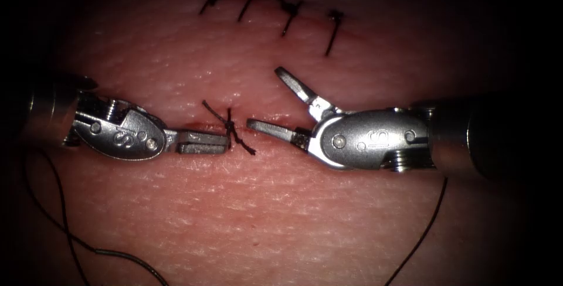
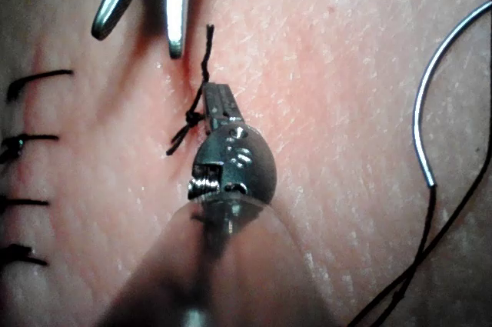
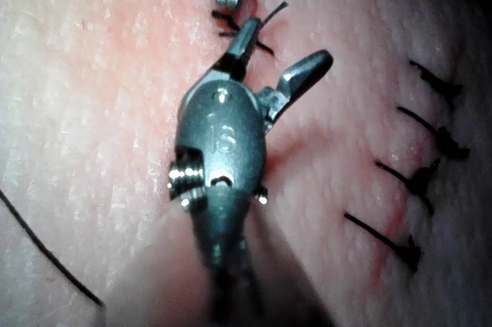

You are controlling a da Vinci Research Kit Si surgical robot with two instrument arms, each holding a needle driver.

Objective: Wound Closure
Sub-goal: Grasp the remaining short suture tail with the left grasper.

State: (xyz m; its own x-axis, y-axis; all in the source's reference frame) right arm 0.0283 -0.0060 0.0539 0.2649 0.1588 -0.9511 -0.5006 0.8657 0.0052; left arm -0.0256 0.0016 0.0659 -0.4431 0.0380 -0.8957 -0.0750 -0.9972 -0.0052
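Observation:
A fresh knot [image 1: 230,126] with two short thread ends sits on the cut [image 1: 275,119] in the tissue [image 1: 281,215]. My left tool [image 1: 224,143] lies just left of it, jaws shut and the tip touching a thread end; I see nothing held. In the left wrist view the left tool [image 2: 220,101] lies beside the knot [image 2: 194,118]. My right tool [image 1: 262,98] is just right of the knot, jaws wide open and empty, as the right tool [image 3: 280,48] also is in its wrist view. The curved needle [image 2: 419,111] lies free on the tissue, out of both tools, with thread [image 2: 415,265] trailing from it.
Several finished stitches [image 1: 290,12] run in a row behind the tools, also seen as stitches [image 3: 423,181] in the right wrist view. Loose thread [image 1: 53,204] loops across the near left tissue to the needle [image 1: 132,259]. Another strand [image 1: 425,233] runs under the right shaft.

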